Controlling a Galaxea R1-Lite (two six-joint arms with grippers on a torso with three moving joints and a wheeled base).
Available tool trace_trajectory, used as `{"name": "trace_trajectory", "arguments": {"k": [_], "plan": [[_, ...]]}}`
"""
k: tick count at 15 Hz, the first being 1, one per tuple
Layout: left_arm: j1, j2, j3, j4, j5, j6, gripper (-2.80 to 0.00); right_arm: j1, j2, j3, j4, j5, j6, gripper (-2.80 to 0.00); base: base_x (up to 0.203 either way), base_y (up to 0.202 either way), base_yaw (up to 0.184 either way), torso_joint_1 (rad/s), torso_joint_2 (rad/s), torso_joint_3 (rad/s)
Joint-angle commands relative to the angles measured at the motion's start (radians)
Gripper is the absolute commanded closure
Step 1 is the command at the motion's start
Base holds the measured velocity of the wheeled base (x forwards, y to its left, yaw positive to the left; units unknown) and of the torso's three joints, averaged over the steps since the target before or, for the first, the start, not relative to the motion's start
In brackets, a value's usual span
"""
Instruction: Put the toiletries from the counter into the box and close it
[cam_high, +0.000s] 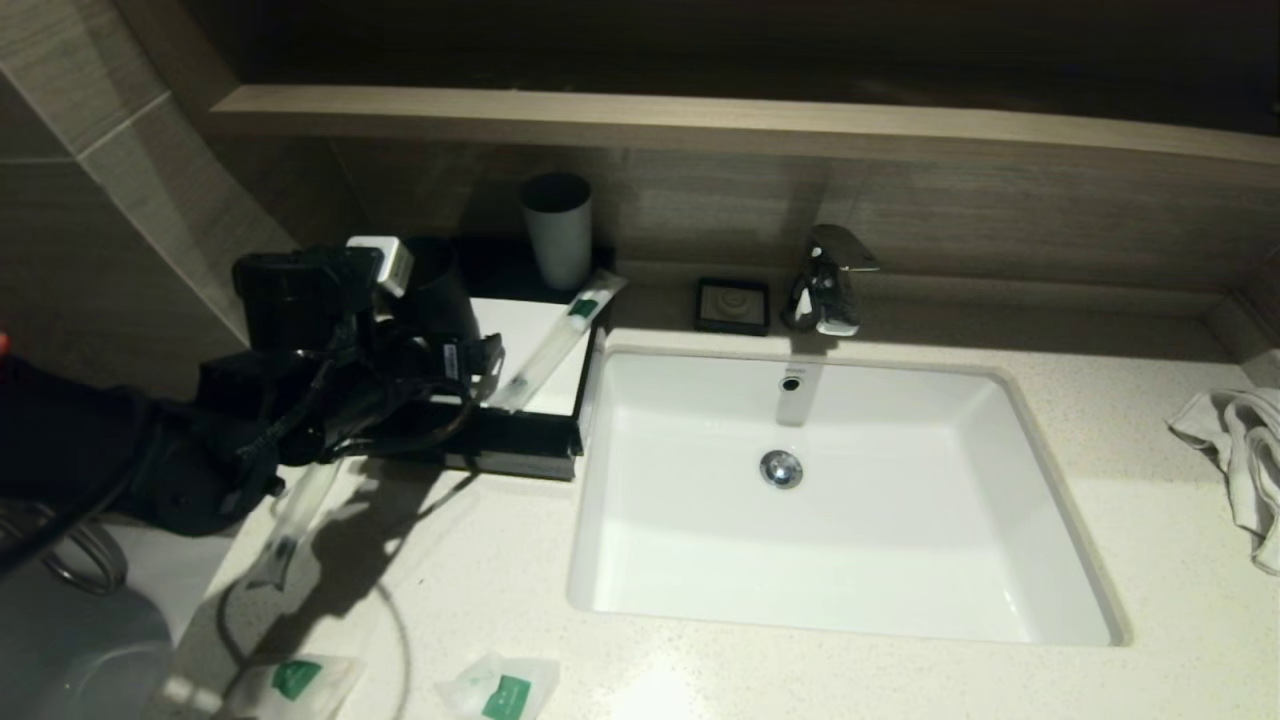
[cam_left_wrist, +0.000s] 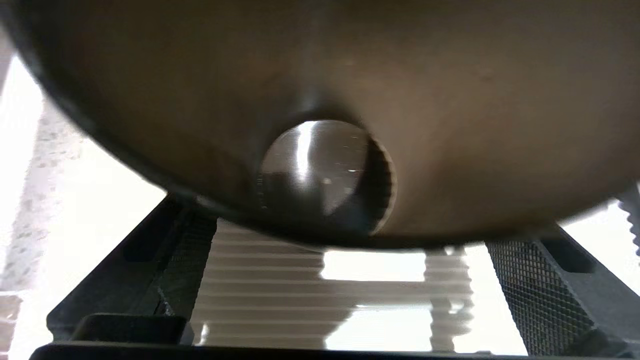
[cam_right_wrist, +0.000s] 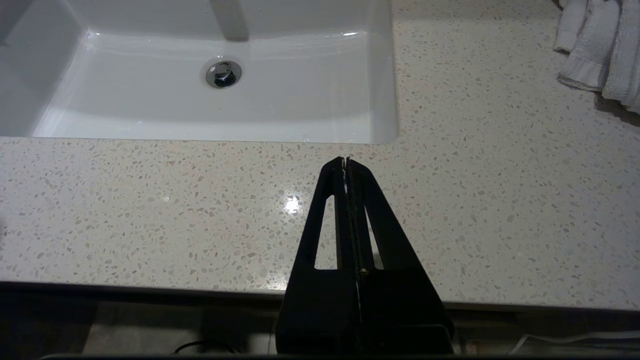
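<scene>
The black box (cam_high: 525, 455) with its white top panel (cam_high: 520, 335) stands on the counter (cam_high: 480, 590) left of the sink. One long packet (cam_high: 555, 340) lies slanted across the white panel. A second long packet (cam_high: 295, 520) lies on the counter in front of the box, in the arm's shadow. Two small pouches (cam_high: 295, 682) (cam_high: 500, 690) lie at the counter's front edge. My left gripper (cam_high: 478, 372) is over the box beside the first packet's near end; in its wrist view (cam_left_wrist: 345, 270) the fingers (cam_left_wrist: 182, 260) stand wide apart with the black cup between them. My right gripper (cam_right_wrist: 345, 161) is shut and empty above the counter's front edge.
A grey cup (cam_high: 557, 232) and a black cup (cam_high: 440, 285) stand behind the box. A soap dish (cam_high: 733, 305) and faucet (cam_high: 828, 282) are behind the sink (cam_high: 600, 560). A white towel (cam_high: 1240, 460) lies at the right. A dark rounded surface with a metal disc (cam_left_wrist: 315, 165) fills the left wrist view.
</scene>
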Motion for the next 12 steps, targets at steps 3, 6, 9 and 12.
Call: {"name": "trace_trajectory", "arguments": {"k": [3, 6, 9, 12], "plan": [[0.000, 0.007, -0.002, -0.004, 0.004, -0.001, -2.80, -0.001, 0.000, 0.002, 0.000, -0.001, 0.000, 0.00, 0.000, 0.000, 0.000, 0.000, 0.00, 0.000], [0.000, 0.008, -0.007, -0.006, 0.005, -0.001, -2.80, 0.000, 0.000, 0.002, 0.000, 0.000, 0.000, 0.00, 0.000, 0.000, 0.000, 0.000, 0.00, 0.000], [0.000, 0.009, -0.007, -0.006, 0.005, 0.010, 0.00, 0.000, 0.000, 0.002, 0.000, -0.001, 0.000, 0.00, 0.000, 0.000, 0.000, 0.000, 0.00, 0.000], [0.000, 0.012, -0.005, -0.006, 0.004, 0.013, 0.00, 0.000, 0.000, 0.002, 0.000, 0.000, 0.000, 0.00, 0.000, 0.000, 0.000, 0.000, 0.00, 0.000]]}}
